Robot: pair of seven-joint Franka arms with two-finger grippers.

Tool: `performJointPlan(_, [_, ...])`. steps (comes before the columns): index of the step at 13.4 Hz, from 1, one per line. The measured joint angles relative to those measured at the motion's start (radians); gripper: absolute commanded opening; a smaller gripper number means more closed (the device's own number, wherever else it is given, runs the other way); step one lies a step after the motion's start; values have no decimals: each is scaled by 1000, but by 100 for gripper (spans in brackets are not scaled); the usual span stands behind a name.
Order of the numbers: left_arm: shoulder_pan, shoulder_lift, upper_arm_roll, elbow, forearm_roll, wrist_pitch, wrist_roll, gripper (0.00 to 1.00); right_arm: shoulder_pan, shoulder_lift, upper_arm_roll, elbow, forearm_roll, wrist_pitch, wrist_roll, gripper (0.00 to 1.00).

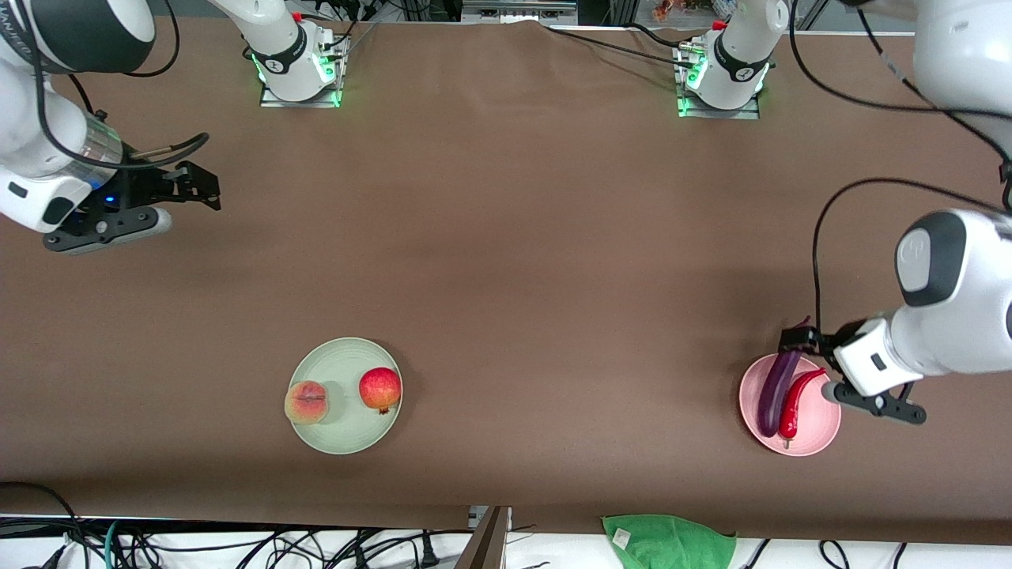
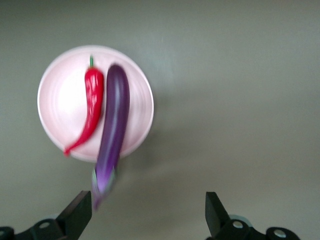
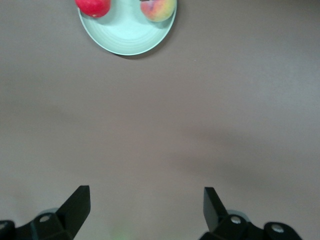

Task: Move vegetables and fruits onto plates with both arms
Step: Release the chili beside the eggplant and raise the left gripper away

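Both plates were loaded when I checked, with some bits hard to see.

The eggplant (image 1: 778,393) and chili (image 1: 795,403) lay side by side on the pink plate (image 1: 814,442), the eggplant's stem end poking over the rim and partly hidden by my left gripper (image 1: 800,338), which hung wide open and empty over that rim. The peach (image 1: 306,401) and pomegranate (image 1: 379,389) sat on the green plate (image 1: 348,435), cut off in the right wrist view. The right gripper (image 1: 198,186) hovered open, empty, over bare tabletop (image 1: 506,237).

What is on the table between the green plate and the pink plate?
Nothing. In the front view, only bare brown table lies between the green plate and the pink plate.
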Motion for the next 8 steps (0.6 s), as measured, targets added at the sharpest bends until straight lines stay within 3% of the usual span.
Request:
performJointPlan(3, [-8,-166,25,-139,0,-15,-95,100,1,0,-13,0,1,0,0,100])
performJointPlan(8, [-68,-387,145,-184,0,-171,-104,100,11,7,-6,-4,1,-20,23,100])
